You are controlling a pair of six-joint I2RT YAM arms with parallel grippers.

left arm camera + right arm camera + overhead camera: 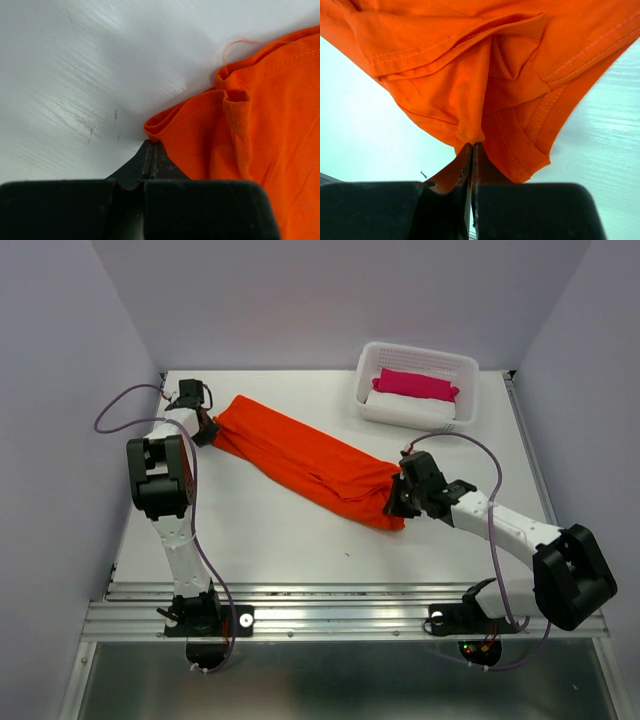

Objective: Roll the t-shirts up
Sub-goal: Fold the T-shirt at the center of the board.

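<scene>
Tension seems the aim: left gripper (207,432) and right gripper (398,502), jaws clamped on opposite ends, stretch the orange-red t-shirt (300,462) for rolling.

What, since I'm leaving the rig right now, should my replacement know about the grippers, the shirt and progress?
Left gripper: shut, pinching the far-left end of the bright orange-red thin-cloth t-shirt.
Right gripper: shut on its near-right end.
Shirt: a long, narrow folded band, held diagonally across the white table.
White perforated plastic basket, far right: holds a pink rolled cloth.
Done: shirt narrowed into a band.
Left: rolling it up.
</scene>
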